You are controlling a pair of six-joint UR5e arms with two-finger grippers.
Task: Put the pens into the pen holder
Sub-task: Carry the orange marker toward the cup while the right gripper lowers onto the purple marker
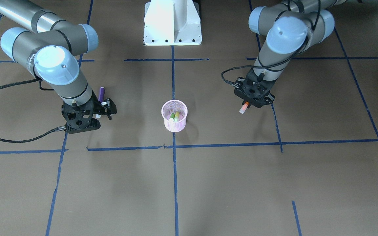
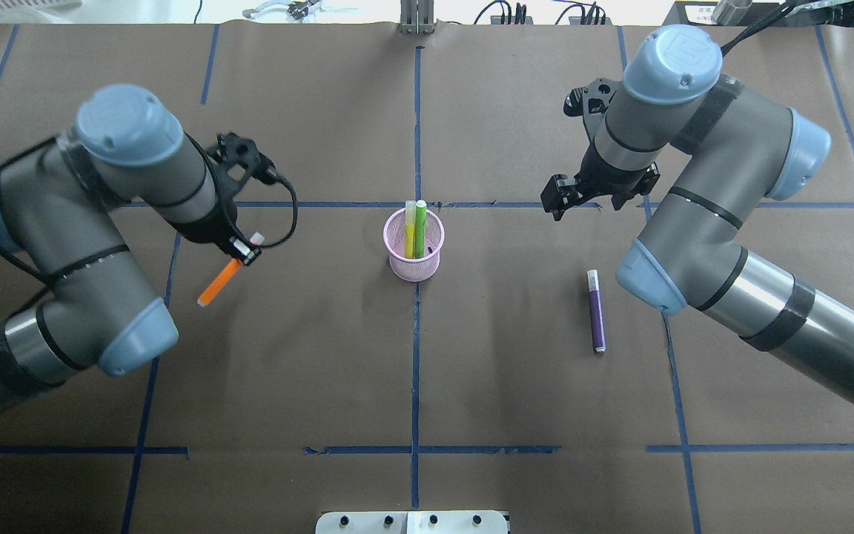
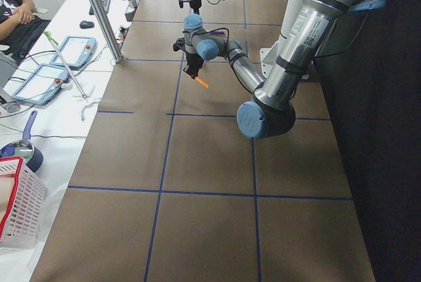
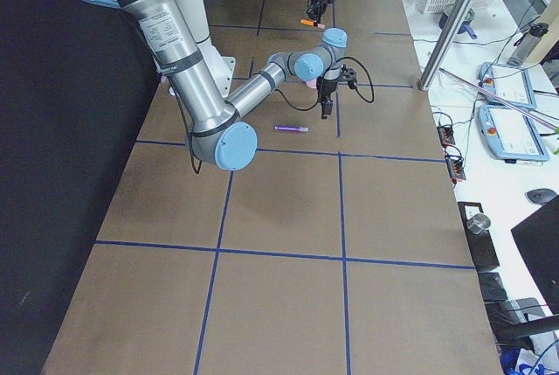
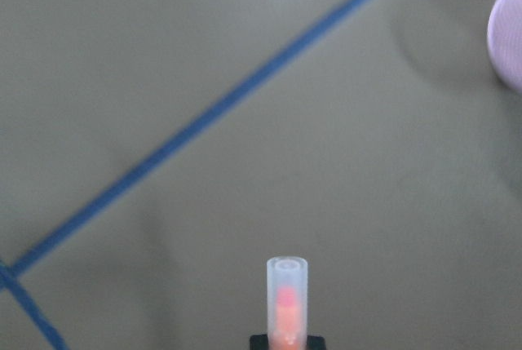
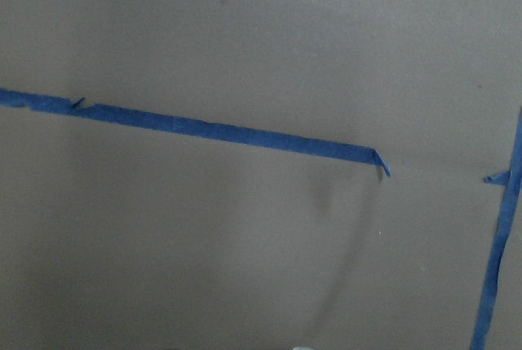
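Note:
The pink mesh pen holder [image 2: 427, 265] [image 1: 167, 122] stands at the table's centre with a green pen [image 2: 419, 230] and a yellow pen [image 2: 410, 226] upright in it. My left gripper [image 2: 247, 252] [image 1: 246, 105] is shut on the orange pen [image 2: 218, 283] [image 5: 287, 301], holding it tilted above the table well to the holder's left. A purple pen [image 2: 596, 310] [image 1: 101, 93] lies flat on the table to the holder's right. My right gripper [image 2: 568, 196] [image 1: 106, 107] hangs above the table near that pen, open with nothing in it.
The white robot base [image 1: 172, 23] stands at the table's near middle edge. Blue tape lines [image 2: 416, 371] grid the brown table. Beyond the table's far edge are white baskets [image 3: 20, 203], teach pendants [image 4: 511, 135] and a seated person [image 3: 16, 12].

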